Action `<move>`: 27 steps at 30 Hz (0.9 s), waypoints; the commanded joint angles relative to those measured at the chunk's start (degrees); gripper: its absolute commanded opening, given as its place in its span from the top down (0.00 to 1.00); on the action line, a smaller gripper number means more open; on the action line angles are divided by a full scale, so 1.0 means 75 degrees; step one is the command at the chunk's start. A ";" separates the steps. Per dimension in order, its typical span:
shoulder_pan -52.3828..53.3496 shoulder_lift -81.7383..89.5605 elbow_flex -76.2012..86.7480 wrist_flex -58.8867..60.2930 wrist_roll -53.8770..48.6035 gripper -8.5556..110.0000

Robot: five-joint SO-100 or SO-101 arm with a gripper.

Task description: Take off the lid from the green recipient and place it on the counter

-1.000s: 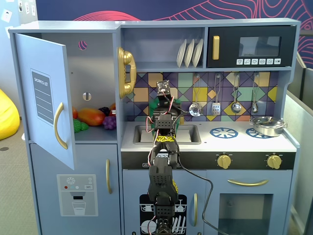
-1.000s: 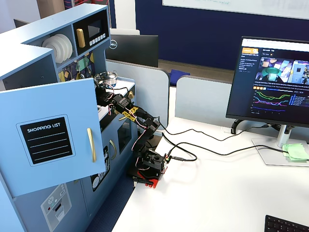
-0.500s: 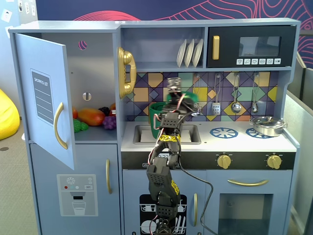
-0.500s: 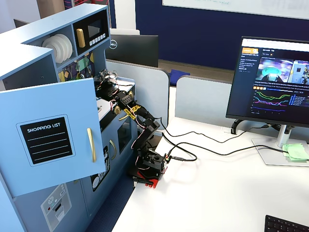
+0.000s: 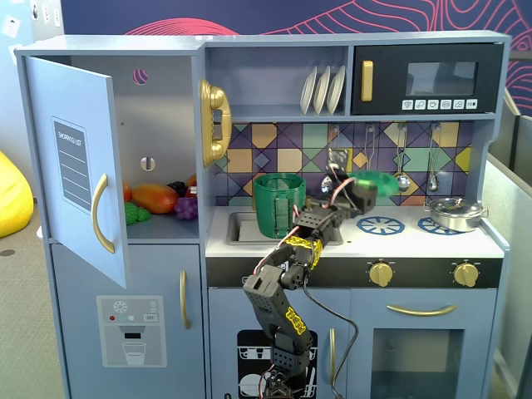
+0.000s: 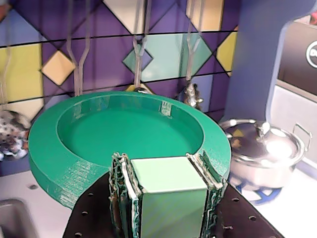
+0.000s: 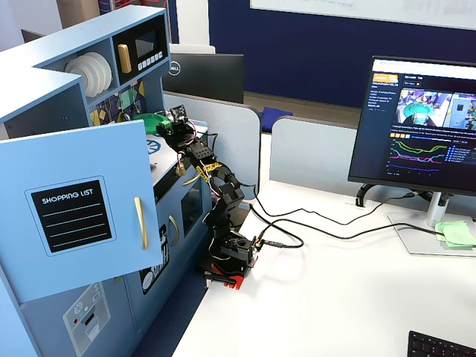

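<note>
A: Green printed plastic, ridged in layers: the lid (image 6: 124,136) hangs in the air, held by the gripper (image 6: 166,198), tilted so its hollow face meets the wrist view. Where does it sit relative to the rest?

B: In a fixed view the lid (image 5: 378,180) is above the counter (image 5: 407,238), over the left burner print (image 5: 380,224), well clear of the green recipient (image 5: 278,205), which stands open in the sink (image 5: 237,226).

A: And the jaws?

B: Clenched on the pale strap handle (image 6: 168,191), one finger on each side.

A: How should it handle?

B: Probably light and stiff, a thin rigid disc. The layered surface looks grippy enough; the handle is the only sensible hold, since the rim is too wide.

A: Any hazard?

B: The metal pot (image 6: 265,151) stands near on the right burner; the free counter is towards the front.
</note>
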 commanded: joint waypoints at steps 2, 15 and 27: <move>0.0141 -0.0152 0.0785 -0.1488 -0.0141 0.93; 0.0094 -0.1137 0.1934 -0.3176 -0.0422 0.93; 0.0023 -0.1441 0.2602 -0.3809 -0.0645 0.93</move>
